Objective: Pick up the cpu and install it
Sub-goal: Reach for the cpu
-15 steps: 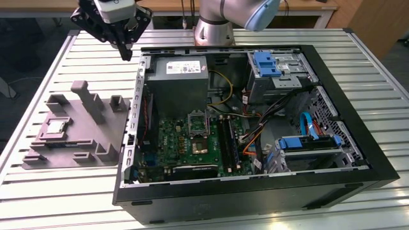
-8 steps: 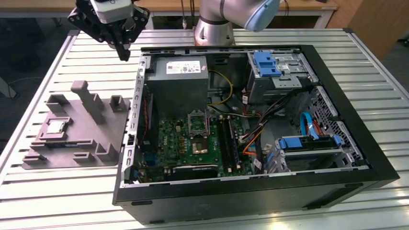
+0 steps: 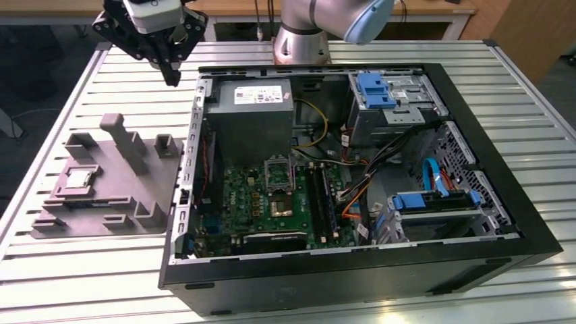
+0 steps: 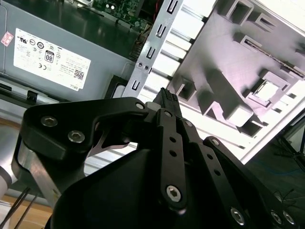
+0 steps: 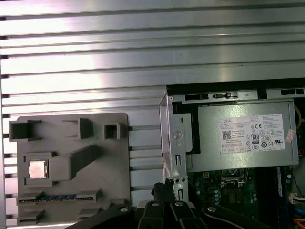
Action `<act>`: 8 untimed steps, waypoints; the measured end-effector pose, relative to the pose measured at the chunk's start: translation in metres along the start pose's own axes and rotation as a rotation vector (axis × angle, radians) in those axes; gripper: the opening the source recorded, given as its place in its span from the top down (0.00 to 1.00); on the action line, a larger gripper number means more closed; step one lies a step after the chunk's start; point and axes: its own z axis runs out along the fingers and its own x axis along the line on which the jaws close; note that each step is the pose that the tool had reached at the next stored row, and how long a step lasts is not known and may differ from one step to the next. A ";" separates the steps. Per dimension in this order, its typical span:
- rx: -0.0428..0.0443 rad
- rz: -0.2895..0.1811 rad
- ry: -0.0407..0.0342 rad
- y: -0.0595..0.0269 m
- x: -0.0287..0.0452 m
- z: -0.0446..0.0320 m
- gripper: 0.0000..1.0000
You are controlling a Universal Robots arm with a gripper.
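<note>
The cpu is a small silvery square lying in a recess of the grey plastic fixture on the table, at the exterior view's left. Both wrist views show it in that recess, as the cpu and the cpu. My gripper hangs high above the table between the fixture's far end and the computer case's corner, well apart from the cpu. Its fingers are shut together with nothing in them. The motherboard socket sits inside the open case.
The open black computer case fills the middle and the exterior view's right, with a grey power supply, cables and blue drive brackets inside. The arm's base stands behind the case. The slatted metal table lies around the fixture.
</note>
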 end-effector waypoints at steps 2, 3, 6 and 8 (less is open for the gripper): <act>0.0000 0.000 0.0004 -0.0001 0.0008 0.0000 0.89; 0.0001 0.000 0.0007 -0.0001 0.0010 0.0001 0.89; 0.0001 0.000 0.0014 -0.0002 0.0022 0.0002 0.89; 0.0002 0.000 0.0017 -0.0003 0.0031 0.0002 0.89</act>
